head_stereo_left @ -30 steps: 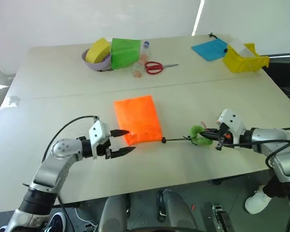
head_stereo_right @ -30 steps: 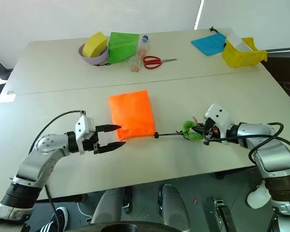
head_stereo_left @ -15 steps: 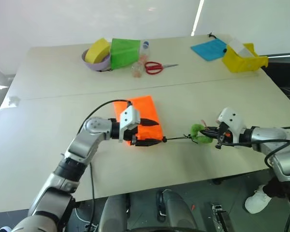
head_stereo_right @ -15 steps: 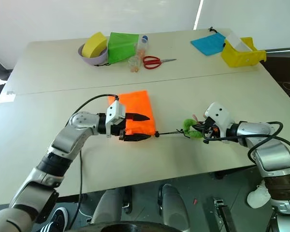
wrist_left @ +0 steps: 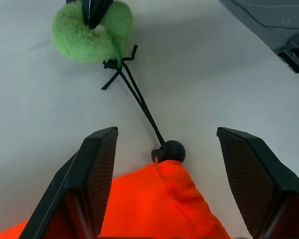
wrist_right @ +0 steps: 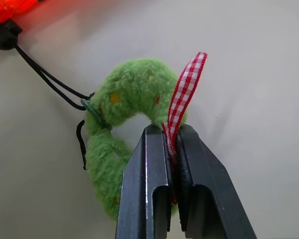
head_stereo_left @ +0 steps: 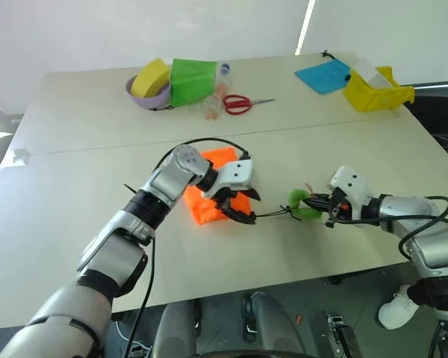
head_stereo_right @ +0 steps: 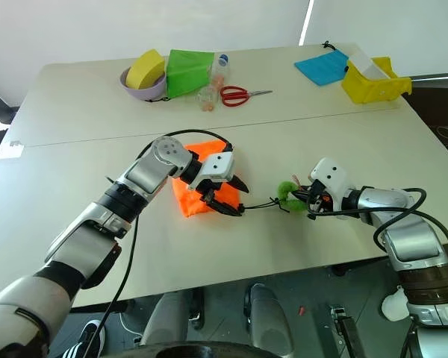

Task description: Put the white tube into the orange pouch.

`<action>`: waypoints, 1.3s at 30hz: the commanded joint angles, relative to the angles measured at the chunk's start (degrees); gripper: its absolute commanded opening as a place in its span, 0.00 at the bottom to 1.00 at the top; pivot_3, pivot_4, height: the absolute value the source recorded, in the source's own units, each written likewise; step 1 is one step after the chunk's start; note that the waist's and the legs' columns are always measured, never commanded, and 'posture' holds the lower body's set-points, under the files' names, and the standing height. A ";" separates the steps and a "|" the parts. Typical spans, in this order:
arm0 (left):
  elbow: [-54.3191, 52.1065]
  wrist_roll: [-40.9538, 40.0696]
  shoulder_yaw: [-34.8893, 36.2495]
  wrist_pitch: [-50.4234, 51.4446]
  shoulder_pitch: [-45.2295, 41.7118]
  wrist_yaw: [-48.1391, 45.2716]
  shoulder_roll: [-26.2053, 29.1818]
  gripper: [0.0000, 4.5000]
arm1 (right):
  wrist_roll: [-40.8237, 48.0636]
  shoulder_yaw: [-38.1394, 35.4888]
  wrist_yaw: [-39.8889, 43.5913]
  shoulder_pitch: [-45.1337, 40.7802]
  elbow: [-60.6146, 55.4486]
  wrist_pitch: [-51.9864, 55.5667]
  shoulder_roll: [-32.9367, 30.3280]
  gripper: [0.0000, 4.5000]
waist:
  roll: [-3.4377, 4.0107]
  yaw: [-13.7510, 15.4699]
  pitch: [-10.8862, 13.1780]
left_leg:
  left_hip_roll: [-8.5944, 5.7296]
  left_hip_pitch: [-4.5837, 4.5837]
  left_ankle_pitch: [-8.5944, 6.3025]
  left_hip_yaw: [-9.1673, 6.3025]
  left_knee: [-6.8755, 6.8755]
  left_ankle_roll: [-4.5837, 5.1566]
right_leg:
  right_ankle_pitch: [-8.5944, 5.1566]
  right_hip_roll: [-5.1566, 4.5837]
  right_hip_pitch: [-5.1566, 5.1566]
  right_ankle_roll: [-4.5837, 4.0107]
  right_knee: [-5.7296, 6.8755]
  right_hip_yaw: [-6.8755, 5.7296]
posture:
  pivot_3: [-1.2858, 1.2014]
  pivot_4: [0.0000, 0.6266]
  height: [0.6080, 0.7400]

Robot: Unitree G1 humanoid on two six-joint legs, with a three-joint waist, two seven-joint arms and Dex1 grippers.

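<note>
The orange pouch (head_stereo_right: 198, 194) lies flat near the middle of the table (head_stereo_right: 75, 112), its corner gathered at a black cord stopper (wrist_left: 172, 150). The left claw (wrist_left: 167, 164) sits over that corner with jaws spread wide — one finger on each side of the stopper, gripping nothing. From the stopper a thin black cord (wrist_left: 139, 102) runs to a green fuzzy tuft (wrist_right: 124, 104). The right claw (wrist_right: 172, 149) is closed tight on a red-and-white checked ribbon (wrist_right: 187, 84) (attached at the tuft). The white tube cannot be made out.
</note>
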 commanded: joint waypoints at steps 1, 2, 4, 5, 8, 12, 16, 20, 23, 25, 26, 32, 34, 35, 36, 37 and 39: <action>-1.69 2.27 -1.44 -0.49 -1.49 -1.24 -0.30 0.75 | -0.30 -0.75 -0.25 -0.50 -0.70 -1.09 0.20 0.00 | 0.00 0.00 0.00 | 0.00 0.01 0.00 -0.01 0.00 0.00 | 0.00 0.00 0.00 0.00 0.00 0.00 | 0.52 0.24 1.00; -1.85 2.91 -1.56 -1.21 -1.44 -0.90 -0.35 0.75 | -0.36 -0.85 -0.32 -0.40 -0.80 -1.08 0.30 0.00 | 0.00 0.00 0.00 | 0.00 0.01 0.00 -0.01 0.00 0.00 | 0.00 0.00 0.00 0.00 0.00 0.00 | 0.52 0.24 1.00; -1.65 5.19 -1.93 -3.04 -1.73 1.14 -0.20 0.75 | -0.50 -0.98 -0.37 -0.22 -0.94 -1.10 0.34 0.00 | 0.00 -0.04 0.00 | 0.00 0.01 0.00 -0.02 0.00 0.00 | 0.00 0.01 0.00 0.00 0.01 0.00 | 0.52 0.24 1.00; -2.12 5.66 -2.01 -2.74 -1.61 1.22 -0.07 0.75 | -0.52 -1.06 -0.35 -0.17 -0.92 -1.11 0.34 0.00 | 0.00 -0.03 0.00 | 0.00 0.01 0.00 -0.02 0.00 0.00 | 0.00 0.01 0.00 0.00 0.01 0.00 | 0.52 0.24 1.00; -4.00 7.57 -2.78 -2.04 -0.61 1.63 0.21 0.75 | -0.52 -1.26 -0.43 0.19 -1.20 -1.10 0.36 0.00 | 0.00 0.00 0.00 | 0.01 0.01 0.00 -0.03 0.00 0.00 | 0.00 0.01 0.00 0.00 0.03 0.00 | 0.52 0.24 1.00; -6.55 8.54 -2.65 2.14 0.25 3.57 -0.91 0.75 | -0.56 -1.07 -0.64 0.28 -1.38 -1.15 0.57 0.00 | 0.00 0.06 0.00 | 0.01 0.00 0.00 -0.03 0.01 0.00 | 0.00 0.00 0.01 0.00 0.02 0.00 | 0.52 0.24 1.00; -9.98 7.13 -1.94 8.38 2.04 3.95 -1.94 0.75 | -0.81 -0.81 -0.62 -0.08 -0.78 -1.53 0.76 0.00 | 0.00 0.00 0.00 | 0.00 0.00 0.00 -0.03 0.03 0.00 | 0.01 0.00 0.01 0.01 0.04 0.01 | 0.52 0.24 1.00; -12.27 7.66 -2.48 11.55 3.06 4.31 -1.53 0.75 | -1.06 -0.69 -0.65 -0.07 -0.77 -1.77 0.96 0.00 | 0.00 -0.05 0.00 | 0.00 0.03 0.00 -0.05 0.03 0.01 | 0.00 0.01 0.01 0.01 0.11 0.01 | 0.52 0.24 1.00; -11.47 9.12 -2.92 10.46 2.68 6.28 -1.56 0.75 | -1.19 -0.64 -0.71 -0.12 -0.76 -1.84 1.16 0.00 | 0.00 -0.03 0.00 | 0.00 0.06 0.01 -0.09 0.06 0.01 | 0.00 0.04 0.01 0.00 0.14 0.01 | 0.52 0.24 1.00; -11.29 9.67 -3.04 9.88 2.73 7.37 -1.69 0.75 | -1.37 -0.62 -0.73 -0.06 -0.76 -1.93 1.29 0.00 | 0.00 -0.02 0.00 | 0.00 0.05 0.01 -0.09 0.08 0.01 | 0.00 0.04 0.02 0.00 0.15 0.01 | 0.52 0.24 1.00; -11.46 9.88 -3.32 10.02 2.81 7.30 -1.53 0.75 | -1.47 -0.62 -0.74 0.01 -0.82 -1.97 1.32 0.00 | 0.00 -0.01 0.00 | 0.00 0.05 0.01 -0.09 0.09 0.01 | 0.00 0.03 0.02 0.00 0.15 0.01 | 0.52 0.24 1.00; -11.50 11.26 -4.29 9.70 3.07 7.47 -0.59 0.75 | -1.52 -0.79 -0.69 0.20 -1.06 -1.88 1.32 0.00 | 0.00 0.00 0.00 | 0.00 0.04 0.01 -0.09 0.10 0.01 | 0.00 0.02 0.02 0.00 0.15 0.01 | 0.52 0.24 1.00; -11.23 11.46 -4.11 10.36 2.96 7.91 -0.79 0.75 | -1.57 -0.79 -0.70 0.14 -0.99 -1.90 1.30 0.00 | 0.00 -0.04 0.00 | 0.00 0.05 0.01 -0.09 0.10 0.01 | 0.00 0.02 0.03 0.00 0.15 0.01 | 0.52 0.24 1.00; -10.92 11.41 -3.87 10.73 2.90 8.27 -1.07 0.70 | -1.58 -0.79 -0.72 0.06 -0.92 -1.90 1.32 0.00 | 0.00 -0.04 0.00 | 0.00 0.05 0.01 -0.09 0.10 0.01 | 0.00 0.02 0.03 0.00 0.16 0.01 | 0.52 0.24 1.00; -10.70 11.32 -3.68 9.82 3.00 8.59 -1.27 0.64 | -1.61 -0.76 -0.73 0.00 -0.85 -1.92 1.34 0.00 | 0.00 -0.02 0.00 | 0.00 0.06 0.01 -0.09 0.11 0.01 | 0.01 0.03 0.04 0.00 0.16 0.01 | 0.52 0.24 1.00; -10.75 10.85 -3.26 10.10 3.20 8.80 -1.64 0.58 | -1.65 -0.74 -0.75 -0.03 -0.83 -1.95 1.34 0.00 | 0.00 -0.01 0.00 | 0.00 0.07 0.01 -0.09 0.12 0.01 | 0.00 0.03 0.05 0.00 0.17 0.01 | 0.52 0.24 1.00; -11.03 10.66 -3.03 9.60 3.42 9.16 -1.83 0.38 | -1.67 -0.72 -0.77 -0.06 -0.86 -1.94 1.37 0.00 | 0.00 -0.01 0.00 | 0.00 0.06 0.01 -0.09 0.16 0.01 | 0.01 0.02 0.06 0.00 0.18 0.01 | 0.52 0.24 1.00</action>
